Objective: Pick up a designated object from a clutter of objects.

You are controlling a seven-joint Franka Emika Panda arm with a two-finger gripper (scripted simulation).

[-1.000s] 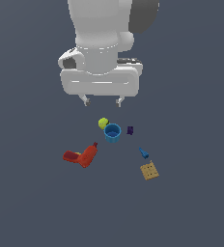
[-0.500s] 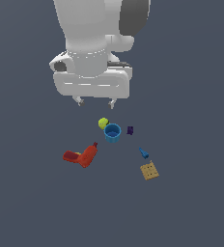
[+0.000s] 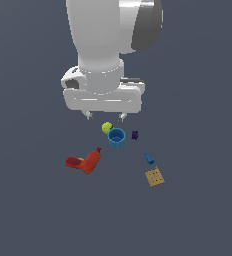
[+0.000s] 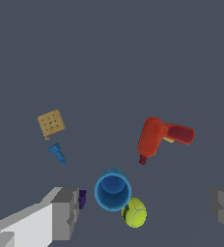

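Tool (image 3: 105, 116) hangs with its fingers spread apart and nothing between them, above the clutter near the frame's centre.

Just below its fingertips sit a yellow-green ball (image 3: 107, 128) and a round blue cup (image 3: 116, 137), with a tiny dark purple block (image 3: 134, 135) beside them. The flat square tan box with dark dots (image 3: 155, 176) lies well apart, toward the lower right on the grey table (image 3: 198, 210), next to a small blue piece (image 3: 148, 159); a red power drill (image 3: 85, 161) lies lower left.
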